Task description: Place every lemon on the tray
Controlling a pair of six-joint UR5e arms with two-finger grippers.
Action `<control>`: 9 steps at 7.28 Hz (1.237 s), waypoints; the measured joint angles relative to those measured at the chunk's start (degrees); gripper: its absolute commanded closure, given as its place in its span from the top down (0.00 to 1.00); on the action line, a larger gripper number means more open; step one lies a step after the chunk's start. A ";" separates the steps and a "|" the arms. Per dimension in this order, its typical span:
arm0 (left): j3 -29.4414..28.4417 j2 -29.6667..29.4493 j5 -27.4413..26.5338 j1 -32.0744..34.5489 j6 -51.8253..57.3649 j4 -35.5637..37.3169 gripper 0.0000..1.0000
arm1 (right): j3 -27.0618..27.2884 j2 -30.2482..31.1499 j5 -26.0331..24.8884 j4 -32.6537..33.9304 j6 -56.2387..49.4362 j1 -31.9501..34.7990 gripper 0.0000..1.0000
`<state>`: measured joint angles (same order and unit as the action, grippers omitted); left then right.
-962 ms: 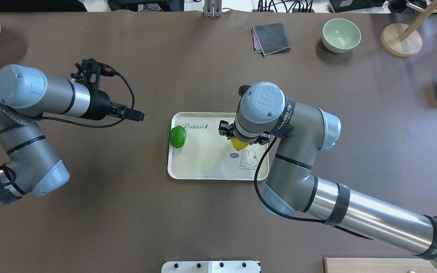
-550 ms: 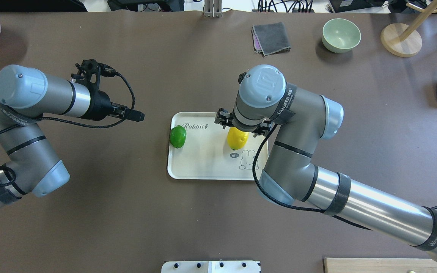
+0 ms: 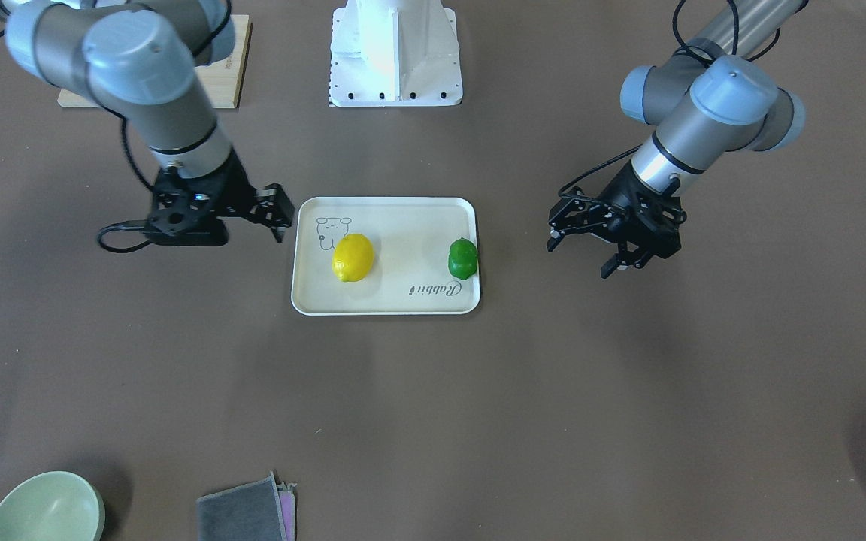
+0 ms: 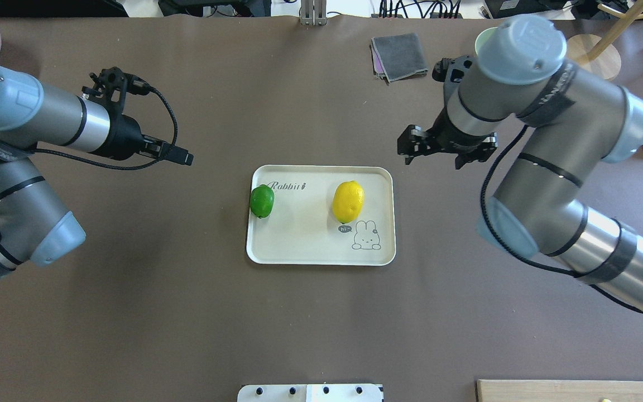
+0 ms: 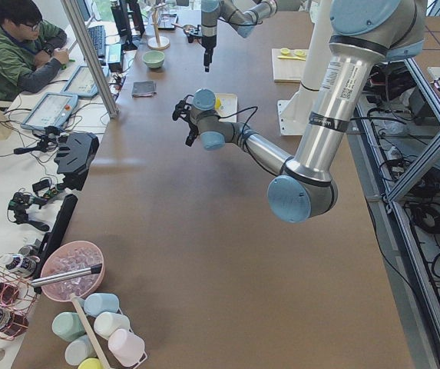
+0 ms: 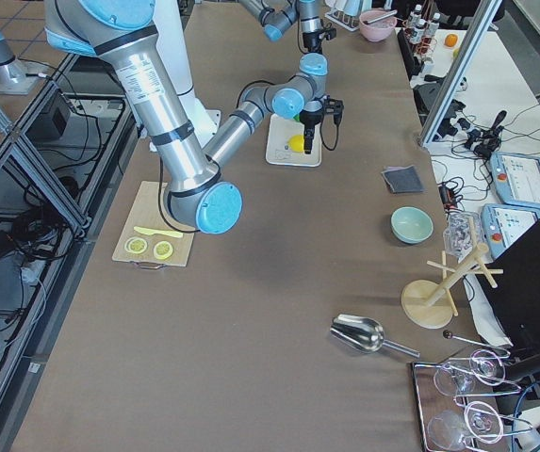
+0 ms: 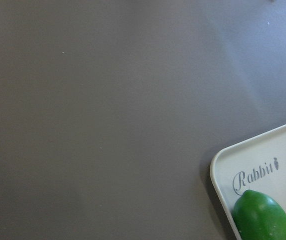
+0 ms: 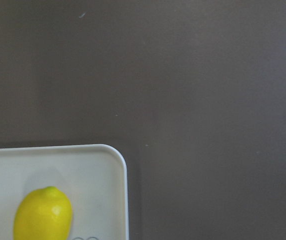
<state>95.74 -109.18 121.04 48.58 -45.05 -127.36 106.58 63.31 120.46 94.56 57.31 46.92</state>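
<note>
Evidently finished, we judge: yellow lemon (image 4: 348, 201) rests on the tray (image 4: 310, 245) near the right pincer (image 4: 445, 154), green lemon (image 4: 262, 201) at its edge toward the left pincer (image 3: 582, 257), both spread and empty since nothing needs carrying.

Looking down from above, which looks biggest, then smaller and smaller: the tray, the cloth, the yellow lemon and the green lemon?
1. tray
2. cloth
3. yellow lemon
4. green lemon, only a bit smaller than the yellow one

The cloth lies farther up the table than the others, so its place is a little less sure.
</note>
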 measured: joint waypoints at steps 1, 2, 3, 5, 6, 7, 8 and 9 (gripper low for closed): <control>0.10 0.14 3.33 4.11 5.98 3.78 0.99 | 1.57 4.66 3.12 0.13 -8.64 4.77 1.00; 0.25 0.48 5.91 8.38 12.70 8.01 0.99 | 2.78 9.54 5.04 0.18 -17.33 9.36 1.00; 0.37 1.26 7.76 12.74 20.25 11.88 0.99 | 4.20 15.37 5.98 0.10 -26.87 14.47 1.00; 0.43 3.46 12.14 23.29 38.39 20.74 0.99 | 6.00 27.38 6.45 0.02 -50.31 27.17 1.00; 0.34 3.97 13.99 28.64 48.26 26.83 0.99 | 5.90 31.41 6.46 0.16 -59.43 32.68 1.00; 0.20 4.25 14.91 33.91 59.53 34.69 0.99 | 5.21 34.78 6.50 0.15 -66.37 37.68 1.00; 0.06 4.82 15.07 37.88 67.76 40.99 0.99 | 3.98 37.89 6.71 -0.01 -71.45 42.04 1.00; -0.28 6.94 14.77 40.61 72.30 44.67 0.99 | 2.40 41.25 6.92 -0.20 -74.97 45.75 1.00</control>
<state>95.46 -102.24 135.81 89.19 27.26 -82.69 108.99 104.56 127.38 94.37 -17.66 92.68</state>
